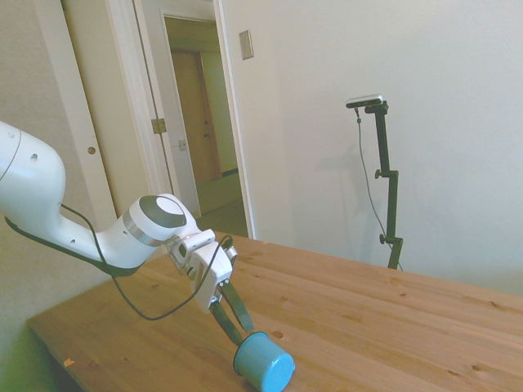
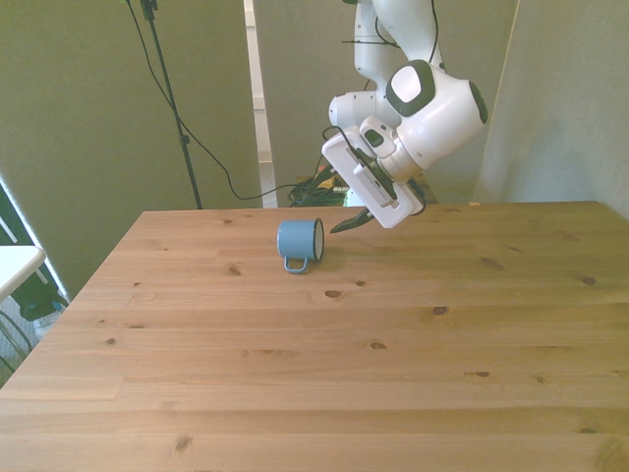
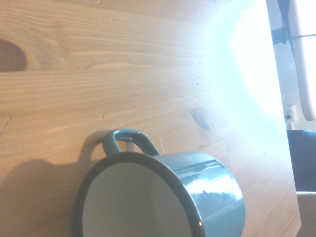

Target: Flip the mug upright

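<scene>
You are in the approach step: the mug (image 2: 300, 242) lies on its side and nothing has gripped it yet. It rests on the wooden tabletop (image 2: 393, 354) close to the far edge, a little toward the front view's left of the middle, well apart from both side edges. Its open mouth faces the front view's right, toward the gripper (image 2: 346, 225), and its handle (image 2: 295, 264) lies low against the wood on the side toward the near edge. The wrist view confirms this: you look into the pale inside past the dark rim (image 3: 143, 163), with the handle down by the table.

The gripper hangs tilted, its dark fingertips (image 1: 237, 331) low over the wood and just beside the mug's mouth. In the side view the two fingers stand wide apart with an open gap between them, pinching nothing. Whether a tip already touches the rim cannot be told from these views.

Your next move, as I judge it, calls for getting one finger inside the mouth and the other outside the wall, closing on the rim, then rotating the wrist to bring the base down. Watch the glossy round body: a nudge on the rim could roll or push it off toward the front view's left before you have hold of it.
</scene>
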Tool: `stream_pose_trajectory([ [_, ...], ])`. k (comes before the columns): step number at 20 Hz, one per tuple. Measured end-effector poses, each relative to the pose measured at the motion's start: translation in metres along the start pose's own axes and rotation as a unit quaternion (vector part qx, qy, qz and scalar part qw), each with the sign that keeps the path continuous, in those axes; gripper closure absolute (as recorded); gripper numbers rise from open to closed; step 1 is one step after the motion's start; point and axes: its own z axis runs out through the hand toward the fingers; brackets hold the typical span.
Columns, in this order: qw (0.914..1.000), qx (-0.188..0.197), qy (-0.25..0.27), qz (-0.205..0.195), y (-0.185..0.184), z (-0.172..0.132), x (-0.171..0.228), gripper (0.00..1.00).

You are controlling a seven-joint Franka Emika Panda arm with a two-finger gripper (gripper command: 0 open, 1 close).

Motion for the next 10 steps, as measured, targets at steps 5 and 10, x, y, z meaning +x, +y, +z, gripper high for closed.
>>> stream_pose_trajectory([
  [5, 0.9999, -0.009, 0.008, 0.002, -0.002, 0.011, 0.004, 0.0],
  [10, 0.9998, -0.014, 0.011, 0.002, -0.009, 0.016, 0.006, 0.0],
])
